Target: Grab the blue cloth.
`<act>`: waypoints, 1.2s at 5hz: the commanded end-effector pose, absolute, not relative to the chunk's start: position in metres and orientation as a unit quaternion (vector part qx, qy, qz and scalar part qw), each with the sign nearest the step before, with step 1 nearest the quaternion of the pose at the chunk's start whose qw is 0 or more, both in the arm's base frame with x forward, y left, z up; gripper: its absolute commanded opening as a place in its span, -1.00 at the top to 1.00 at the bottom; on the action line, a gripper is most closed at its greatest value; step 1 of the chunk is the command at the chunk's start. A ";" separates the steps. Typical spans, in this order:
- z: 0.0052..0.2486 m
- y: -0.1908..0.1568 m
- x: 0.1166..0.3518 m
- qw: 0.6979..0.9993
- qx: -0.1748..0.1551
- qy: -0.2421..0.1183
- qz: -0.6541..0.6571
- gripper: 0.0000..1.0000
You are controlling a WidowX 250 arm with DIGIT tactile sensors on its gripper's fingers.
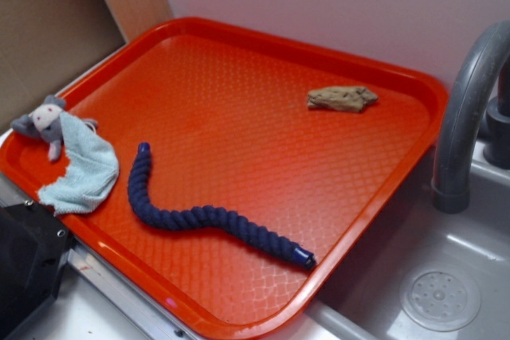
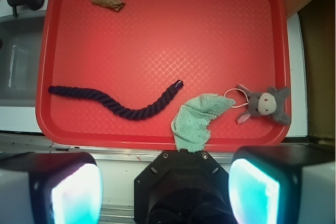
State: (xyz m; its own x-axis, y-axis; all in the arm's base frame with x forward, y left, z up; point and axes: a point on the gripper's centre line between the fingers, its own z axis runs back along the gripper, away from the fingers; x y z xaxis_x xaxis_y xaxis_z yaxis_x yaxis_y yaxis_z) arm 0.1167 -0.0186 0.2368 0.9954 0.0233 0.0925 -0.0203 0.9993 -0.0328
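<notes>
The gripper [image 2: 165,192] hangs with fingers spread wide (holding nothing) at the bottom of the wrist view; the blue cloth [image 2: 195,120] lies crumpled on the red tray's [image 2: 157,35] lower edge, touching the plush mouse [image 2: 265,104].

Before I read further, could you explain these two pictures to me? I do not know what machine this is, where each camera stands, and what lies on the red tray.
This is a small robot arm with a camera on its wrist. The exterior picture is taken from the side; the wrist picture looks straight down from the arm. The two pale glowing blocks at its bottom edge are the fingers of the gripper; its jaws stand wide apart and hold nothing. On the red tray lie a pale blue cloth, a grey plush mouse touching it, a dark navy rope and a small brown piece. Beside the tray is a sink with a grey faucet.
</notes>
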 end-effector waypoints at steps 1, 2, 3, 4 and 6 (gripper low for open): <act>0.237 -0.019 0.117 0.999 -0.016 -0.046 0.011 -1.00; 0.187 -0.016 0.130 0.998 0.028 -0.053 0.023 -1.00; 0.141 -0.007 0.131 0.995 0.043 -0.077 0.048 -1.00; 0.117 0.005 0.129 0.993 0.048 -0.090 0.059 -1.00; 0.042 0.030 0.136 0.995 0.042 -0.045 0.076 -1.00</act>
